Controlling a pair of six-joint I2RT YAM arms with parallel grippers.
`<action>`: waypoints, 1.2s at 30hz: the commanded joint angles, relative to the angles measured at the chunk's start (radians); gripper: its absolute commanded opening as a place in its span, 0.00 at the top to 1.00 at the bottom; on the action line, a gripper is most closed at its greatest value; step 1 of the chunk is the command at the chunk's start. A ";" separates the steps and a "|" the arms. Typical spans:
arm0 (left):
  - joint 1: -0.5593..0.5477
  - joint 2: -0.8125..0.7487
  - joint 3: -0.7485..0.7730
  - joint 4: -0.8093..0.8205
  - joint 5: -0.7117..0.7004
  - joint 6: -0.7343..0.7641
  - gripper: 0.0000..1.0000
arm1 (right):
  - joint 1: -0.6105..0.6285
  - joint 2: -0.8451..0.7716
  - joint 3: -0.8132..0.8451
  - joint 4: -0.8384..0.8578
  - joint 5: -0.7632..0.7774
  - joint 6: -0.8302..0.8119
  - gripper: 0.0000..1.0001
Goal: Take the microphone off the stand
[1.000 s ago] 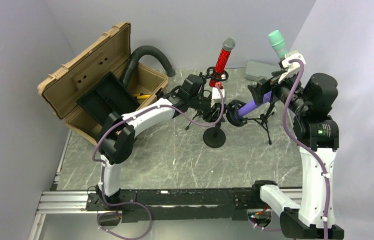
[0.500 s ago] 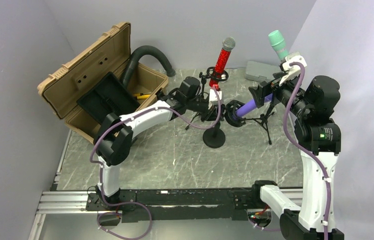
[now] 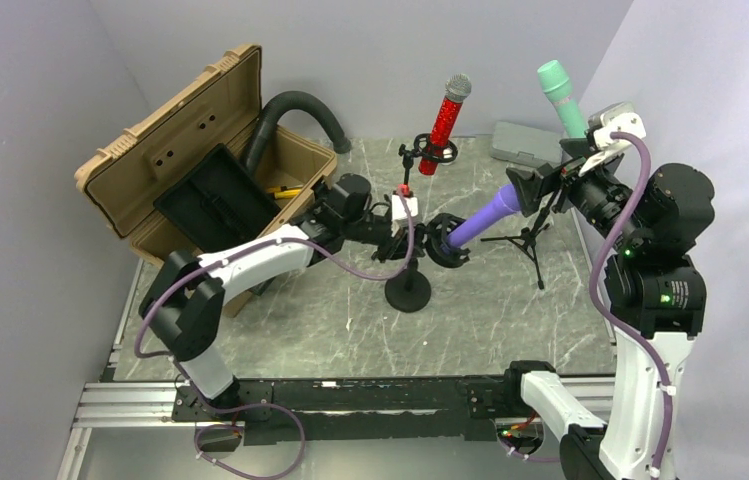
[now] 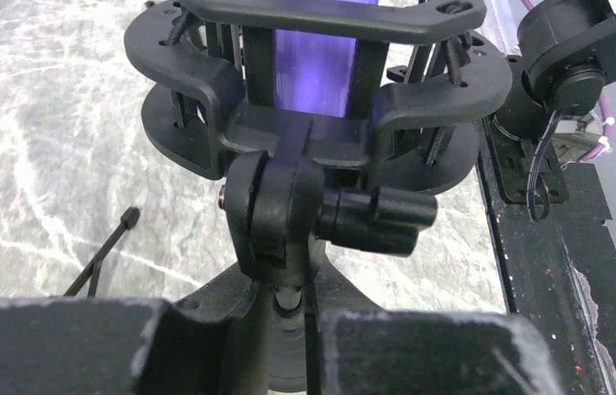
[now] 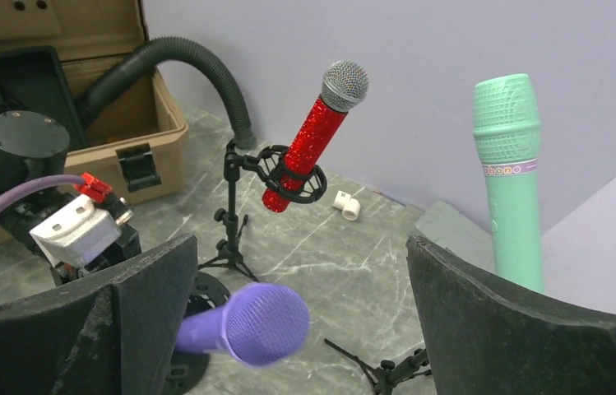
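Between the close-set fingers of the left gripper sits the thin pole of the stand. It is pinched just under the black cradle that carries the purple microphone. That microphone's rounded head lies in front of the right gripper, whose jaws stand wide apart, closer to one finger than the other. Beyond those open jaws a red microphone leans in its own cradle, and a green microphone stands upright.

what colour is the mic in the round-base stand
The microphone is purple; right wrist view shows it best.
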 commanded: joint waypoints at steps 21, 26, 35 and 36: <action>0.200 -0.380 -0.433 0.351 -0.113 -0.155 1.00 | 0.083 0.033 -0.415 0.387 -0.431 0.211 0.01; 0.200 -0.372 -0.430 0.364 -0.074 -0.182 1.00 | 0.171 0.071 -0.504 0.503 -0.455 0.192 0.00; 0.200 -0.346 -0.416 0.349 -0.022 -0.179 1.00 | 0.254 0.139 -0.591 0.723 -0.491 0.228 0.00; 0.200 -0.342 -0.417 0.353 -0.014 -0.181 1.00 | 0.260 0.145 -0.598 0.758 -0.487 0.231 0.01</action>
